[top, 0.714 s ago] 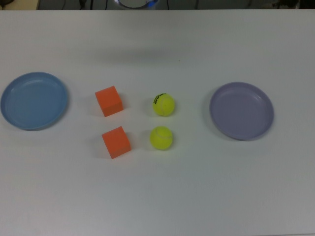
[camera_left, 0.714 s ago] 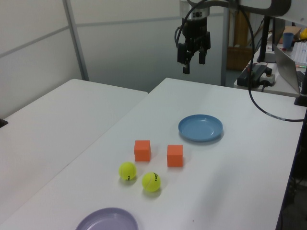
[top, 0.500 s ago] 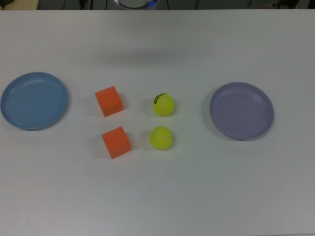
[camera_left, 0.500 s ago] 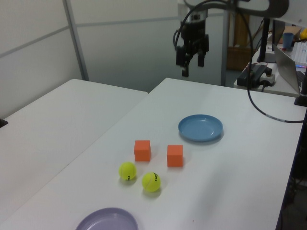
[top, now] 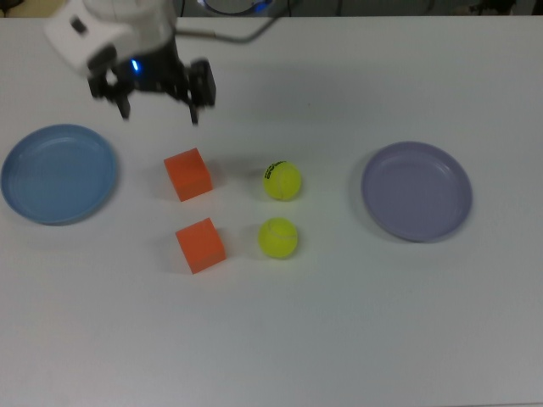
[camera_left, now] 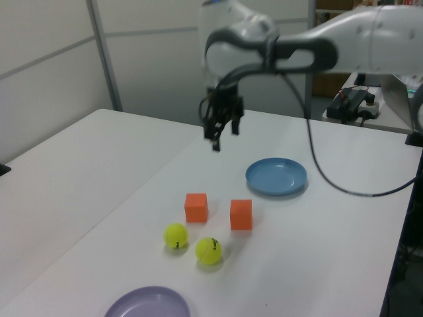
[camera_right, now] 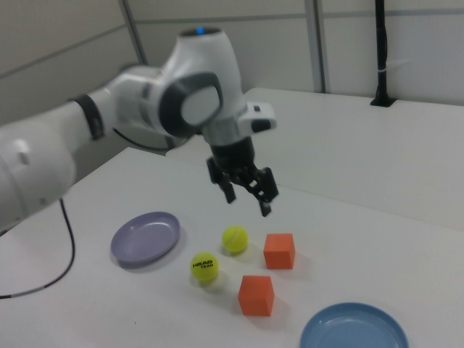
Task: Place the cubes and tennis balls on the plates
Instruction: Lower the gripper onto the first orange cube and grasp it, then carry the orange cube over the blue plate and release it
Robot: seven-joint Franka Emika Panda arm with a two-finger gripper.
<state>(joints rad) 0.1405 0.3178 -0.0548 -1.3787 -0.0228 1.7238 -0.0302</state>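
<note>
two fuzzy yellow-green tennis balls (top: pixel 280 209) and two matte orange cubes (top: pixel 193 209) were seen on the white table (top: pixel 339 339), between the light blue plate (top: pixel 58 174) and the lavender-grey plate (top: pixel 416 191), both bare. farther back, the black two-finger gripper (top: pixel 159 108) was held spread and empty above the table. a ball could be nudged and rolled off if it were approached off-centre.
</note>
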